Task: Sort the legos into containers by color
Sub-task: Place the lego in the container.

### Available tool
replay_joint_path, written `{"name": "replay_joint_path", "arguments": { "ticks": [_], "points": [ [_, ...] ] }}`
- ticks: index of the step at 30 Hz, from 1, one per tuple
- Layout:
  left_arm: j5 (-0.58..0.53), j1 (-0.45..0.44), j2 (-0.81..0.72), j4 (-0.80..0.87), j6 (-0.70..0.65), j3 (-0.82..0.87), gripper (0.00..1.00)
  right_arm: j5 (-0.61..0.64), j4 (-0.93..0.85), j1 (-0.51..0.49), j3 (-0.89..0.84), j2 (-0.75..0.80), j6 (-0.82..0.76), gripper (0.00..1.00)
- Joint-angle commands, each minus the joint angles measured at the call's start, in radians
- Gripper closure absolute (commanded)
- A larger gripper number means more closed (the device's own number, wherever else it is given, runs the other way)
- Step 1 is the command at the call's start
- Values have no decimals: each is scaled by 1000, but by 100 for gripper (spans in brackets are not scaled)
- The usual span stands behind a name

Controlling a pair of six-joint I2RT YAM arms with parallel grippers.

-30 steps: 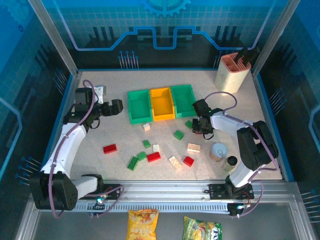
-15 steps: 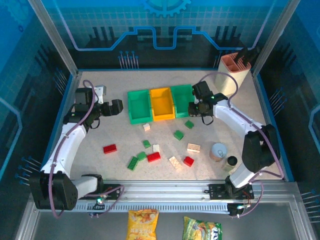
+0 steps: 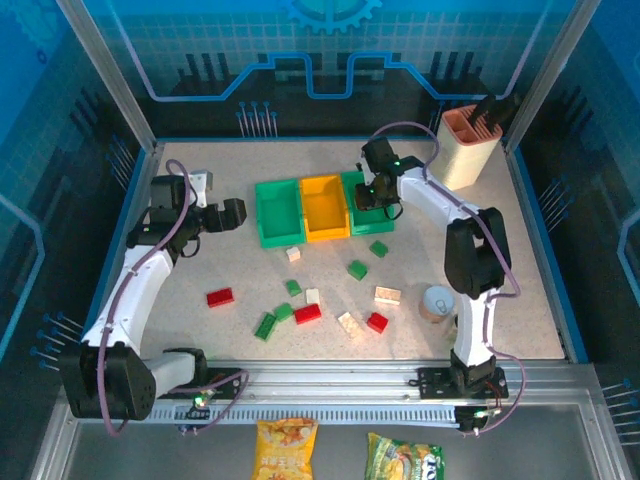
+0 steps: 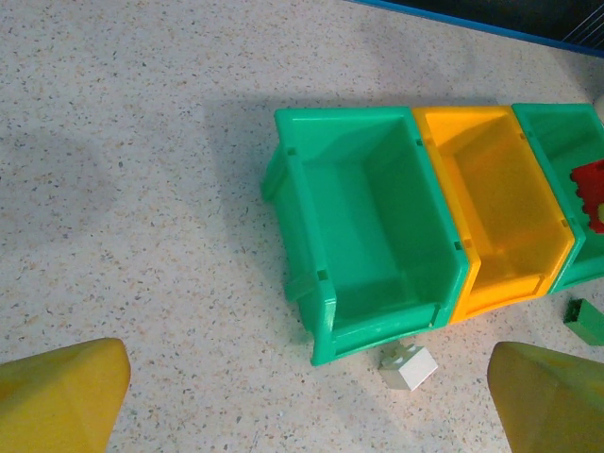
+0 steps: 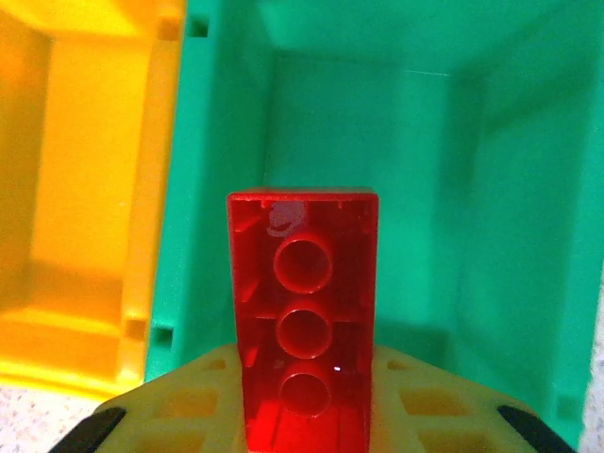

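Top view and both wrist views, one moment of the colour sort.

**Right arm.** The right gripper (image 3: 375, 198) reaches across the far half of the table (image 3: 190, 265) and sits over the right green bin (image 5: 415, 170). Its yellow fingers (image 5: 179, 411) are closed narrowly on a red brick (image 5: 304, 316), which they grip by its long sides. The brick points away from the wrist camera and shows a face with three round sockets in a row. It hangs over the bin's open top, nearer the wall shared with the yellow-orange bin (image 5: 85, 189). It does not touch the bin floor.

**Left arm.** The left gripper (image 4: 307, 401) is held above the bare table just left of the left green bin (image 4: 300, 245). Its jaws are spread wide and nothing lies between them.

**Containers.** The three bins stand touching in a row, green, yellow-orange, green. The left green bin and the yellow-orange bin have nothing in them.

**Bricks on the table.**
- A cream brick (image 4: 408, 366) lies just beside the near front corner of the left green bin.
- A green brick (image 3: 379, 248) lies just in front of the right green bin.
- The other loose bricks (image 3: 307, 313), which are red, green and cream, are scattered nearer the arm bases, well apart from the bins.

**Other objects.** A cream holder (image 3: 463, 145) with a pink rim stands at the far right corner. A small round can (image 3: 437, 303) stands at the right of the brick scatter.
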State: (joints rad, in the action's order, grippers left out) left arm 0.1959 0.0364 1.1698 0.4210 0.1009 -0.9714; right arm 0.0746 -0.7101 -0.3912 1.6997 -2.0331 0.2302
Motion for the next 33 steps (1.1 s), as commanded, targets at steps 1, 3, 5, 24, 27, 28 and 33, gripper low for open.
{"name": "replay_joint_path", "arguments": {
  "ticks": [1,3,5,24,27,28,33],
  "points": [
    [14,4,2,-1,-21,8,2,6,-35,12,63,-61,-12,72],
    [11,4,2,2,-25,9,2,6,-38,15,85,-98,-16,72],
    [7,3,5,5,-26,8,2,8,-42,15,107,-133,-21,72],
    [42,3,2,10,-11,8,2,6,-51,16,123,-152,23,53],
    [38,3,5,17,-2,1,2,-1,-54,14,105,-100,29,50],
    [39,2,9,22,-4,-1,3,-4,-55,13,99,-83,30,50],
    [23,-2,34,66,-29,-13,4,-39,-42,9,38,17,54,49]
  ]
}}
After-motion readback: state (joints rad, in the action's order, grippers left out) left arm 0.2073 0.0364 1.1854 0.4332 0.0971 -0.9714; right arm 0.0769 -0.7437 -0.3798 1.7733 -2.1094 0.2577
